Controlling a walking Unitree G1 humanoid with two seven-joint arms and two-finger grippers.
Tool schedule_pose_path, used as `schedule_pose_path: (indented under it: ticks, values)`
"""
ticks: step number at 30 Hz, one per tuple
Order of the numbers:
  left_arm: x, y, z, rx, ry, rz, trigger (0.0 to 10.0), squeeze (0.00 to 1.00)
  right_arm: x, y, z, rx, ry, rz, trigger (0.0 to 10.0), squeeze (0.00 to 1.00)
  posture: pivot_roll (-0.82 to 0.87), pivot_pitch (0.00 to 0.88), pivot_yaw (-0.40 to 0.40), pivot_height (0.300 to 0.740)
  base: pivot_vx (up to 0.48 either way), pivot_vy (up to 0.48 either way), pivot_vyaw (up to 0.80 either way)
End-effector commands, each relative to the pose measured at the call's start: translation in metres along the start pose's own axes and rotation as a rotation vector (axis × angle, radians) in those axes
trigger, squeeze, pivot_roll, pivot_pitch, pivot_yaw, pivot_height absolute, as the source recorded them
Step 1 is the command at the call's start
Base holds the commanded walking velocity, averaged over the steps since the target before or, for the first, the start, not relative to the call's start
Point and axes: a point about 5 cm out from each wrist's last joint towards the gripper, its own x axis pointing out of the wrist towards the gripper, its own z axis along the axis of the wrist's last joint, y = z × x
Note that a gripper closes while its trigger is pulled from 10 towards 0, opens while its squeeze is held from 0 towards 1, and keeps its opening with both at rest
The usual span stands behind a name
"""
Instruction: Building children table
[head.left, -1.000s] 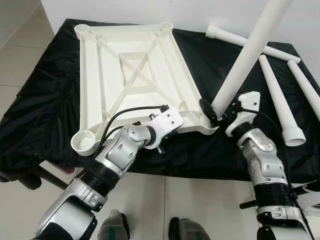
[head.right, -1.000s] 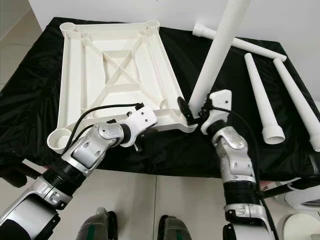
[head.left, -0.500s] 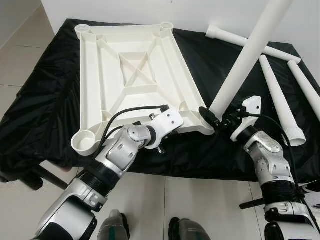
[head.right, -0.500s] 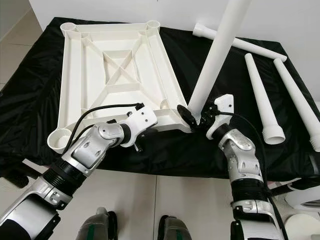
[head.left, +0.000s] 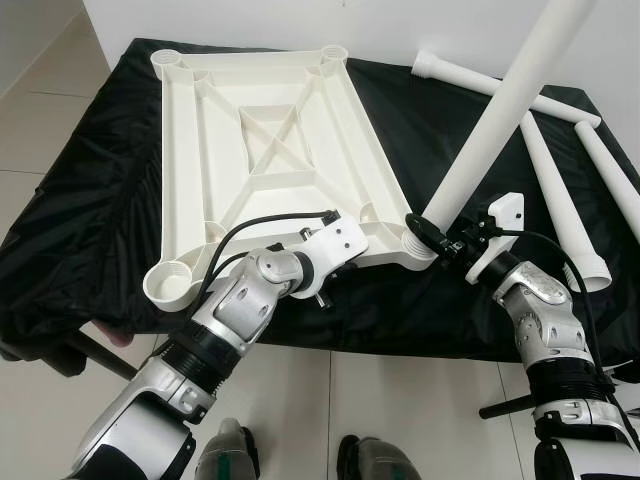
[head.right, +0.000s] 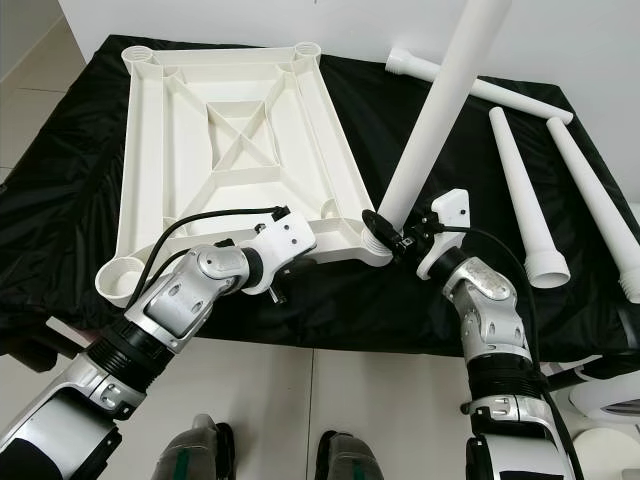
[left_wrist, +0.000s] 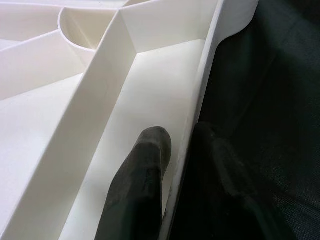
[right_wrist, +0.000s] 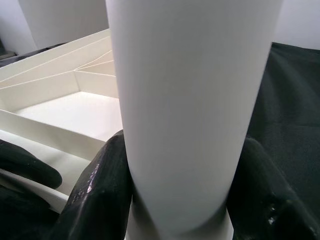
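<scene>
The white table top (head.left: 270, 140) lies upside down on the black cloth, ribs facing up. My left gripper (left_wrist: 181, 170) is shut on its near rim, one finger (left_wrist: 142, 185) inside the rim and the other outside. My right gripper (head.left: 432, 233) is shut on a long white leg (head.left: 495, 110) close to its lower end. That end sits at the near right corner socket (head.left: 413, 246) of the table top. The leg leans up and to the right. In the right wrist view both black fingers (right_wrist: 100, 195) press against the leg (right_wrist: 190, 100).
Three more white legs (head.left: 500, 88) (head.left: 560, 195) (head.left: 612, 172) lie on the cloth at the right. The cloth-covered table (head.left: 90, 200) ends just before my arms, with tiled floor (head.left: 400, 400) below. A dark bar (head.left: 95, 352) sticks out under the near left edge.
My right wrist has turned a little. The leg's bottom end has stayed at the near right corner socket. The left arm has not moved.
</scene>
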Motion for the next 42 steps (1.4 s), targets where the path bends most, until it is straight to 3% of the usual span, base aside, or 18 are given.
schedule_pose_path:
  ticks: [1, 2, 15, 18, 22, 29, 31, 34, 36, 37, 42]
  values:
    - [0.004, -0.008, 0.009, 0.027, -0.027, -0.056, 10.0, 0.00, -0.002, -0.002, 0.002, 0.034, -0.023, -0.027, 9.0, 0.00, -0.02, 0.078, -0.037, 0.740, 0.000, 0.000, 0.00]
    - [0.004, -0.009, 0.008, 0.027, -0.027, -0.057, 10.0, 0.00, -0.001, 0.001, 0.001, 0.036, -0.026, -0.038, 10.0, 0.00, -0.02, 0.077, -0.037, 0.740, 0.000, 0.000, 0.00]
    - [0.004, -0.011, 0.007, 0.027, -0.025, -0.061, 10.0, 0.00, 0.013, 0.020, 0.001, 0.050, -0.067, -0.162, 10.0, 0.00, -0.02, 0.072, -0.038, 0.740, 0.000, 0.000, 0.00]
    - [0.004, -0.010, 0.007, 0.027, -0.025, -0.061, 10.0, 0.00, 0.022, 0.025, 0.004, 0.037, -0.074, -0.271, 10.0, 0.00, -0.01, 0.077, -0.040, 0.740, 0.000, 0.000, 0.00]
    - [0.003, -0.009, 0.006, 0.027, -0.022, -0.057, 10.0, 0.00, 0.027, 0.030, 0.008, 0.046, -0.098, -0.326, 10.0, 0.00, -0.01, 0.080, -0.040, 0.740, 0.000, 0.000, 0.00]
    - [0.002, -0.005, 0.007, 0.028, -0.021, -0.043, 10.0, 0.00, 0.041, 0.052, 0.014, 0.083, -0.127, -0.427, 10.0, 0.00, -0.01, 0.083, -0.043, 0.740, 0.000, 0.000, 0.00]
    - [0.002, -0.005, 0.007, 0.028, -0.022, -0.041, 10.0, 0.00, 0.043, 0.056, 0.014, 0.090, -0.129, -0.450, 10.0, 0.00, -0.01, 0.083, -0.043, 0.740, 0.000, 0.000, 0.00]
    - [0.001, -0.004, 0.007, 0.030, -0.021, -0.041, 10.0, 0.00, 0.044, 0.059, 0.008, 0.089, -0.103, -0.598, 10.0, 0.00, -0.01, 0.086, -0.040, 0.740, 0.000, 0.000, 0.00]
    - [0.001, -0.004, 0.007, 0.030, -0.021, -0.041, 10.0, 0.00, 0.044, 0.059, 0.008, 0.089, -0.103, -0.598, 10.0, 0.00, -0.01, 0.086, -0.040, 0.740, 0.000, 0.000, 0.00]
    - [0.001, -0.004, 0.008, 0.031, -0.022, -0.042, 10.0, 0.00, 0.042, 0.060, 0.006, 0.083, -0.090, -0.678, 10.0, 0.00, -0.01, 0.087, -0.040, 0.740, 0.000, 0.000, 0.00]
    - [0.001, -0.004, 0.008, 0.033, -0.023, -0.044, 10.0, 0.00, 0.040, 0.064, 0.004, 0.106, -0.094, -0.729, 10.0, 0.00, -0.01, 0.090, -0.034, 0.740, 0.000, 0.000, 0.00]
